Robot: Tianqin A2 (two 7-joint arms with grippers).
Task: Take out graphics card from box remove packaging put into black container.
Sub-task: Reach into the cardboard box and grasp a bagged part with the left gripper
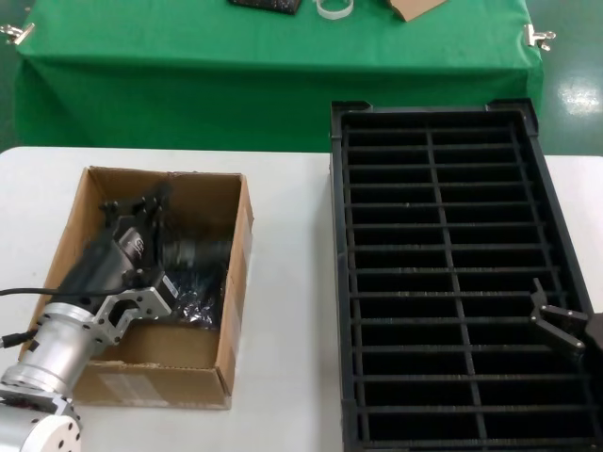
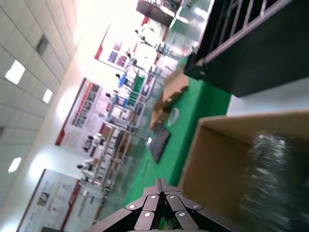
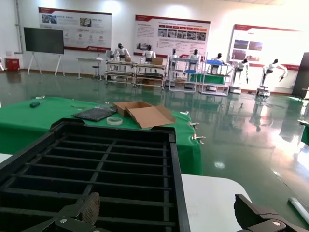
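The brown cardboard box point(image 1: 66, 240) sits on the white table at the left. Inside it lies the shiny, wrinkly packaging point(image 1: 196, 282), dark in the head view; the graphics card cannot be made out apart from it. My left gripper point(image 1: 143, 205) is over the box, tips toward its far wall, with the fingers shut and nothing between them. In the left wrist view the gripper point(image 2: 161, 181) shows closed tips, the box point(image 2: 217, 159) and the blurred packaging point(image 2: 275, 169) beside it. The black container point(image 1: 438, 282) lies at the right. My right gripper point(image 1: 556, 318) is open and empty over its right edge.
A green-covered table point(image 1: 188, 66) stands behind, with a dark flat item, a tape roll and an open carton on it. In the right wrist view the black container point(image 3: 96, 164) fills the foreground, with bare white table point(image 3: 212, 203) beside it.
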